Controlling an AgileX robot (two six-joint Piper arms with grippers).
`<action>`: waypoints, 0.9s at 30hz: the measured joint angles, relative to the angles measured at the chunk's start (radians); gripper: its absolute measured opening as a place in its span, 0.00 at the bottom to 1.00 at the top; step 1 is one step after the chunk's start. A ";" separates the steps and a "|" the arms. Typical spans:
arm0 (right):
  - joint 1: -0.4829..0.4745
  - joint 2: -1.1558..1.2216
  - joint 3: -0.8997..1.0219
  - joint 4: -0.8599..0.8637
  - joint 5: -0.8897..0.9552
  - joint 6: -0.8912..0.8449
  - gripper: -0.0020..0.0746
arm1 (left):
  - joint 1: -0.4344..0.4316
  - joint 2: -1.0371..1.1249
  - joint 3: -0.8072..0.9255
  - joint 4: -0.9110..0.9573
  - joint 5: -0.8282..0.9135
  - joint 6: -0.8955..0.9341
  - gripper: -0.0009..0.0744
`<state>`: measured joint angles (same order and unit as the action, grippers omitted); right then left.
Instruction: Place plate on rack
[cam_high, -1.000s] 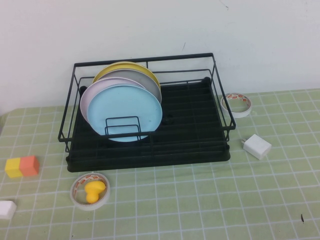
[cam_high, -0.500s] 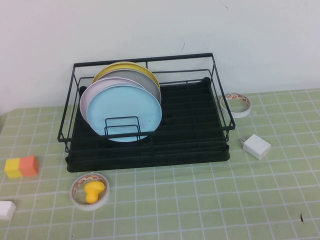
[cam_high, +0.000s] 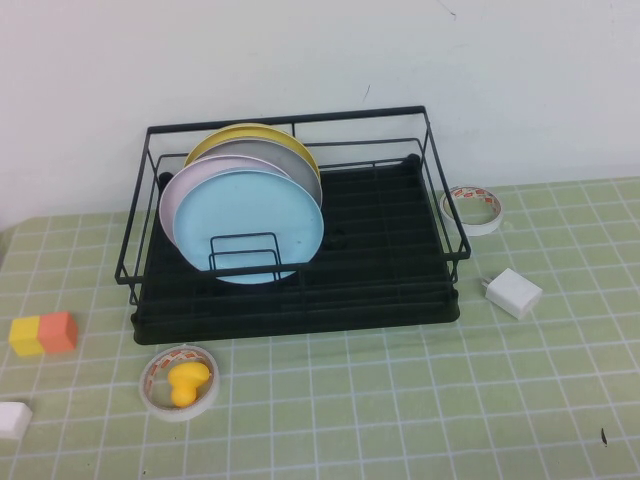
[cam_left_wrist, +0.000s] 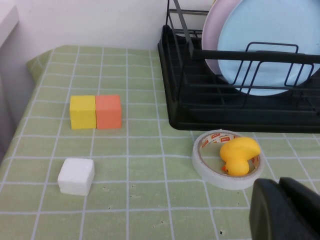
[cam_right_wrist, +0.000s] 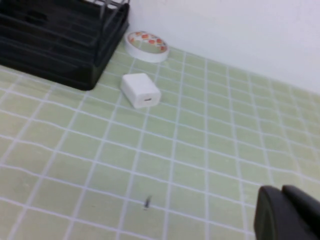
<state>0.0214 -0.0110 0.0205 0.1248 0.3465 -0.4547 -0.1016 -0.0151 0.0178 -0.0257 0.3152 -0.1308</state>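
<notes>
High view: the rack (cam_high: 440, 215) sits at the back of the counter, close to the wall and a little left of centre. The plate (cam_high: 250, 215) stands on edge in the rack's left half, at the front of a row of plates, leaning back on a pale pink plate (cam_high: 175, 200); a grey plate (cam_high: 290, 160) and a yellow plate (cam_high: 225, 137) stand behind. The right half of the rack's tray is bare. Near the front left corner lie a tape roll (cam_high: 160, 395) with a yellow duck (cam_high: 187, 381) inside it, a yellow and orange block pair (cam_high: 43, 333) by the left edge, and a white cube (cam_high: 14, 419). A second tape roll (cam_high: 472, 209) and a white charger (cam_high: 513, 292) lie right of the rack. The front right stretch of the counter is open. Neither arm shows here.

Left wrist view: the left gripper (cam_left_wrist: 287, 210) hangs over the front left area, just beside the tape roll (cam_left_wrist: 205, 167) and duck (cam_left_wrist: 239, 155); its dark fingers appear closed together, holding nothing. The block pair (cam_left_wrist: 95, 112), the cube (cam_left_wrist: 75, 176), the rack (cam_left_wrist: 175, 107) and the plate (cam_left_wrist: 270, 35) are in sight.

Right wrist view: the right gripper (cam_right_wrist: 287, 215) hangs over the open front right area, fingers together and empty, well apart from the charger (cam_right_wrist: 140, 90), the tape roll (cam_right_wrist: 146, 45) and the rack's corner (cam_right_wrist: 85, 67).
</notes>
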 joint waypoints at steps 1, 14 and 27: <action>0.000 0.000 0.000 0.016 0.005 0.000 0.03 | 0.000 0.000 0.000 0.000 0.000 0.000 0.01; -0.004 -0.001 0.000 0.102 0.010 0.139 0.03 | 0.000 0.000 0.000 0.000 0.002 0.000 0.01; -0.006 -0.001 -0.001 -0.069 0.008 0.374 0.03 | 0.000 0.000 0.000 0.000 0.002 0.000 0.01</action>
<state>0.0156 -0.0123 0.0191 0.0560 0.3543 -0.0805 -0.1016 -0.0151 0.0178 -0.0257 0.3169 -0.1308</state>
